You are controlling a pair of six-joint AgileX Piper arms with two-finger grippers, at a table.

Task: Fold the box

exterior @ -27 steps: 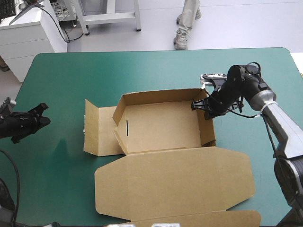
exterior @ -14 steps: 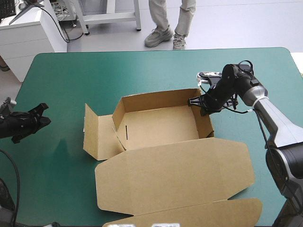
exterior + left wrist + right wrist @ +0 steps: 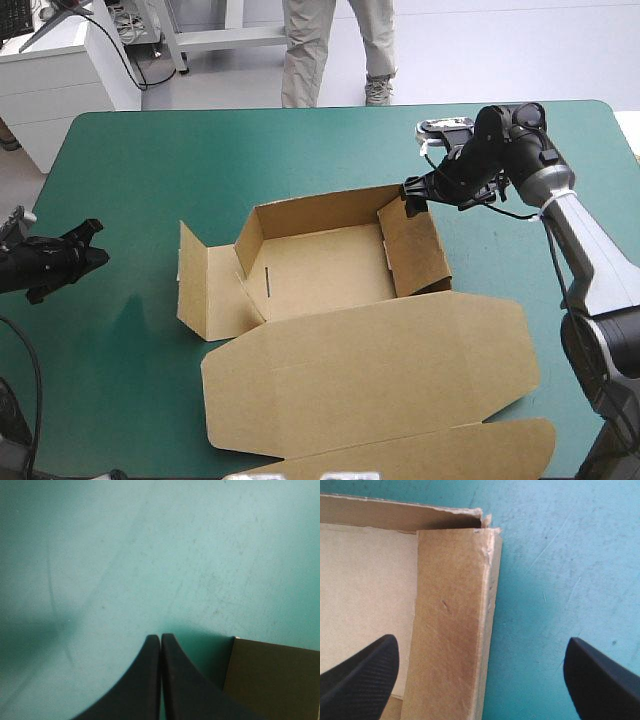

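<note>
The brown box (image 3: 325,268) lies mid-table as an open tray, its back wall raised and its right wall (image 3: 412,250) leaning in over the floor. My right gripper (image 3: 411,195) hovers open at the far end of that wall. In the right wrist view the black fingers of the right gripper (image 3: 481,641) stand wide apart either side of the wall (image 3: 452,615), holding nothing. My left gripper (image 3: 96,252) is shut over bare cover near the table's left edge, well clear of the box. The left wrist view shows the left gripper (image 3: 160,637) meeting in a point, empty.
The box's wide lid (image 3: 370,380) lies flat toward the near edge. A side flap (image 3: 205,285) is spread out on the box's left. A corner of brown board (image 3: 275,680) shows beside the left fingers. Teal-green cover (image 3: 140,170) lies bare between the left gripper and the box.
My right gripper, earlier shut on the box's right wall, has opened, let the wall go and drawn back toward the far edge. The wall now leans inward. The left arm has not moved.
</note>
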